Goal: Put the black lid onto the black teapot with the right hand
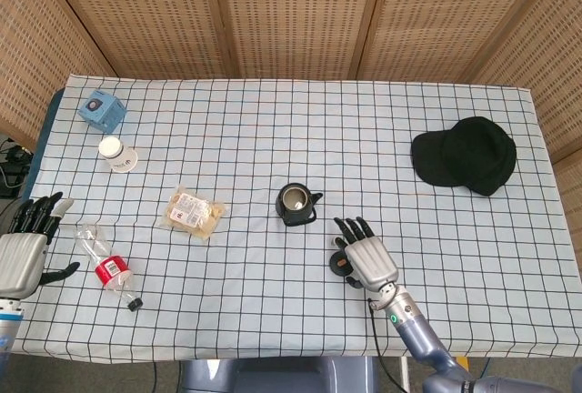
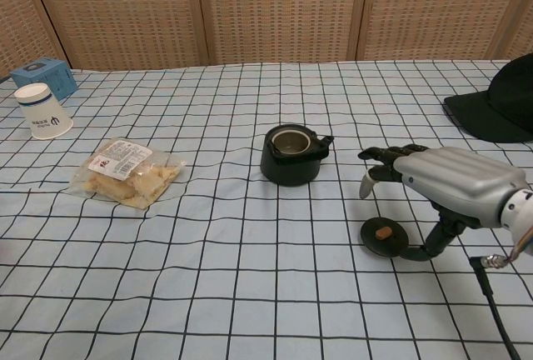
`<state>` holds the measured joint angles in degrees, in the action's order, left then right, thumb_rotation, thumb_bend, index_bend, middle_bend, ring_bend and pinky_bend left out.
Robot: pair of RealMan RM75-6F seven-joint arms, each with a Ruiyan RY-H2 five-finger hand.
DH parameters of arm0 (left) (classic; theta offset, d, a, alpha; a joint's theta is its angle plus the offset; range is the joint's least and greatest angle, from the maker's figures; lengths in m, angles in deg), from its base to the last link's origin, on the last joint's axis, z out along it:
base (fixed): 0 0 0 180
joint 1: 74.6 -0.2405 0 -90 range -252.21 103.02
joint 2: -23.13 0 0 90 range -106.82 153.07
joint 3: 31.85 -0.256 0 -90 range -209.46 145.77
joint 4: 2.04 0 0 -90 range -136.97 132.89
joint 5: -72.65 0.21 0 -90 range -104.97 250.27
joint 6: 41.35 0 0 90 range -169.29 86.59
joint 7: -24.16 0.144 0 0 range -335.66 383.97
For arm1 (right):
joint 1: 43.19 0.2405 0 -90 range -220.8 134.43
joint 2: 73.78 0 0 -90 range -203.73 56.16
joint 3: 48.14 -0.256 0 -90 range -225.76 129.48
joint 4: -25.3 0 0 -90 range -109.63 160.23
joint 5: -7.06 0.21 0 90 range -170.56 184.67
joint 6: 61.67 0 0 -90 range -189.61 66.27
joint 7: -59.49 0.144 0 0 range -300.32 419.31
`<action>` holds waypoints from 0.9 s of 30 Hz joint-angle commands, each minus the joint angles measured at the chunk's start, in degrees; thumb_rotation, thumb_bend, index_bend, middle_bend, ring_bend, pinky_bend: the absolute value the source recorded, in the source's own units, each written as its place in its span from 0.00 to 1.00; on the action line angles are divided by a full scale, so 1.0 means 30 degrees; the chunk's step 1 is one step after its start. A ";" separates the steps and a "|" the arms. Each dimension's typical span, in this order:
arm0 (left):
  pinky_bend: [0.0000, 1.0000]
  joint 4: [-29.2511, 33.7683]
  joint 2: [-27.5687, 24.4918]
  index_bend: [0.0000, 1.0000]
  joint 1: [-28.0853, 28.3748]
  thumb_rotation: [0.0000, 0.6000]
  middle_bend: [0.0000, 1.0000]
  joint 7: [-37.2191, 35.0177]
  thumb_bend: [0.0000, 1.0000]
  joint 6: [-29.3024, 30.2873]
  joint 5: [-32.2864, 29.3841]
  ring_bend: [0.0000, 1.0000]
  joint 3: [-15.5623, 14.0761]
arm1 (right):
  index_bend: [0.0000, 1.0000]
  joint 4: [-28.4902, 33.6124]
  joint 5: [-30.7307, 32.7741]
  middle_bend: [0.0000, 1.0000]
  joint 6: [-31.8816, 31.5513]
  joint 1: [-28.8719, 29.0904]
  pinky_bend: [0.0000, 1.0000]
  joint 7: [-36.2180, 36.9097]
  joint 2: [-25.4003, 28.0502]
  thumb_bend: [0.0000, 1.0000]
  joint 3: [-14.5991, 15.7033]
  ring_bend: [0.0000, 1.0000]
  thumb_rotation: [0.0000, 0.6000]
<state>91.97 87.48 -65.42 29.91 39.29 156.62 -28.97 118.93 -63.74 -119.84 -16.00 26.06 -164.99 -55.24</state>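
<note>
Now the right hand point(image 2: 454, 181) hangs just over the black lid point(image 2: 383, 237), fingers spread and holding nothing. The black teapot point(image 2: 291, 155) stands open nearby on the table point(image 2: 250, 293). The lid lies flat beside it.

right hand point(image 2: 454, 181) palm-down, fingers point(image 2: 379, 156) spread

matt black teapot point(image 2: 291, 157), glossy silver robot hand point(image 2: 450, 181), checked cloth table cover point(image 2: 250, 293).
</note>
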 commanded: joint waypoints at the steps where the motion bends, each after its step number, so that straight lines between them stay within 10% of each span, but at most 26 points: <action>1: 0.00 -0.0015 0.0005 0.00 0.0019 1.00 0.00 -0.0020 0.06 -0.0039 -0.0037 0.00 0.0008 | 0.30 -0.0066 0.0423 0.00 0.0047 0.0170 0.00 -0.0247 -0.0090 0.37 0.0031 0.00 1.00; 27: 0.00 -0.0012 0.0031 0.00 0.0048 1.00 0.00 0.0008 0.06 -0.0053 -0.0017 0.00 -0.0049 | 0.43 -0.1487 0.1623 0.00 -0.0052 0.0865 0.00 0.0166 -0.1143 0.45 0.0502 0.00 1.00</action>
<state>91.93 87.57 -65.28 29.93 39.13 156.57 -29.12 114.51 -58.91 -120.03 -13.44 26.52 -168.37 -53.76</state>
